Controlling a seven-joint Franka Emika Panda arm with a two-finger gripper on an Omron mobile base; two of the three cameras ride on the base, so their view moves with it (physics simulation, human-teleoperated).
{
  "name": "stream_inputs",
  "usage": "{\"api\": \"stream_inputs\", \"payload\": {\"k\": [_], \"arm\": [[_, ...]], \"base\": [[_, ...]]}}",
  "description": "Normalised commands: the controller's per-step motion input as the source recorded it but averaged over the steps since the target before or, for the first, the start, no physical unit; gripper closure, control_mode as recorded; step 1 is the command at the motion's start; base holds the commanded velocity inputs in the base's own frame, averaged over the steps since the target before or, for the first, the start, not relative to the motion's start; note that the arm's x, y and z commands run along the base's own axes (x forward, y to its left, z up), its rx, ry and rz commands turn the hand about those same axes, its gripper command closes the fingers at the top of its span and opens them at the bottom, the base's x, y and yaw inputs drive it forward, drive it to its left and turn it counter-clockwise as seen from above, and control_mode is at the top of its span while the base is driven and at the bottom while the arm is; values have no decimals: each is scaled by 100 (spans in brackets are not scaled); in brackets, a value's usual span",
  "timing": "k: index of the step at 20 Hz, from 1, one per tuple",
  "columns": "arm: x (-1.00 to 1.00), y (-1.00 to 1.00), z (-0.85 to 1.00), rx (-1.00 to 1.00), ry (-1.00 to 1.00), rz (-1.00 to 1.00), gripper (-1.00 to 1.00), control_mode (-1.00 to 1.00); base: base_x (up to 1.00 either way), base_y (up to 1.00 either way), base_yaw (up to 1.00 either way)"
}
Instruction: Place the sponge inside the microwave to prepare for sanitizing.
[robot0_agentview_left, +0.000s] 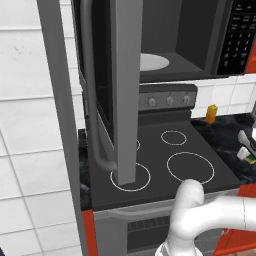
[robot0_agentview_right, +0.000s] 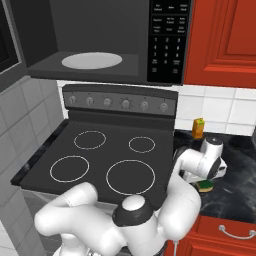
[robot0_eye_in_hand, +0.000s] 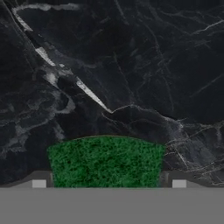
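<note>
The sponge (robot0_eye_in_hand: 106, 161) lies dark green side up on the black marble counter (robot0_eye_in_hand: 131, 65), right of the stove. My gripper (robot0_eye_in_hand: 108, 183) hangs straight over it, open, with one fingertip on each side of the sponge and close to its ends. In the right base view the white hand covers most of the sponge (robot0_agentview_right: 205, 186), leaving a yellow-green edge visible. The microwave (robot0_agentview_right: 100, 20) hangs above the stove. Its door (robot0_agentview_left: 125, 90) is swung wide open to the left, showing the white turntable (robot0_agentview_right: 91, 60) inside.
The black four-ring stove (robot0_agentview_right: 105, 155) lies under the microwave. A small upright orange-yellow object (robot0_agentview_right: 198, 128) stands at the back of the counter, behind the hand. Red cabinets (robot0_agentview_right: 225, 40) are right of the keypad (robot0_agentview_right: 167, 42). The open door's bar handle (robot0_agentview_left: 92, 100) juts toward me.
</note>
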Motion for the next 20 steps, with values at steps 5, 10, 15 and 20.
{"api": "stream_inputs", "payload": {"k": [5, 10, 15, 20], "arm": [[0, 0, -6, 2, 0, 4, 100, -100], [-4, 0, -1, 1, 0, 0, 100, -100], [-51, 12, 38, 2, 0, 0, 100, -100], [-93, 34, 83, 8, -4, -1, 100, -100]], "base": [[0, 0, 0], [0, 0, 0], [0, 0, 0], [0, 0, 0]]}}
